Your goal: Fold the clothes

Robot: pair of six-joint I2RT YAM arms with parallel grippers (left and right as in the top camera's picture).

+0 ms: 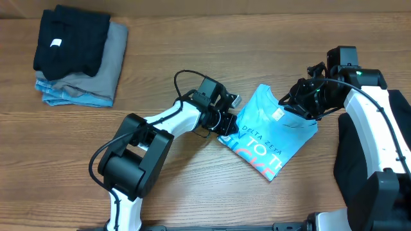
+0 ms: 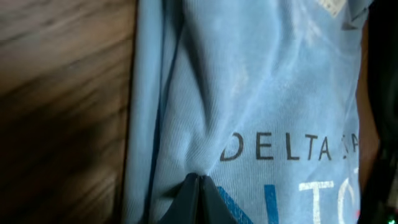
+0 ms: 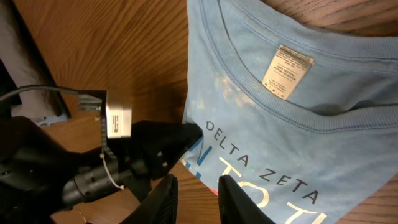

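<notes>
1. The light sky-blue T-shirt with dark DELTA ZETA lettering is lying partly folded on the wooden worktop, right of centre, between the two arms.
2. The left claw is sitting at the shirt's left edge. Its fingers are pressing together on a little pucker of the blue fabric, so it's clamping the shirt.
3. The right claw is hovering by the collar end. Its fingers are standing apart with nothing showing between them, just shirt and wood underneath.
4. The white neck label is facing up inside the collar.
5. Way over in the far left corner, a plain black folded garment is sitting on a grey folded garment, with a blue folded layer peeking out at the bottom, well apart from the shirt.
</notes>
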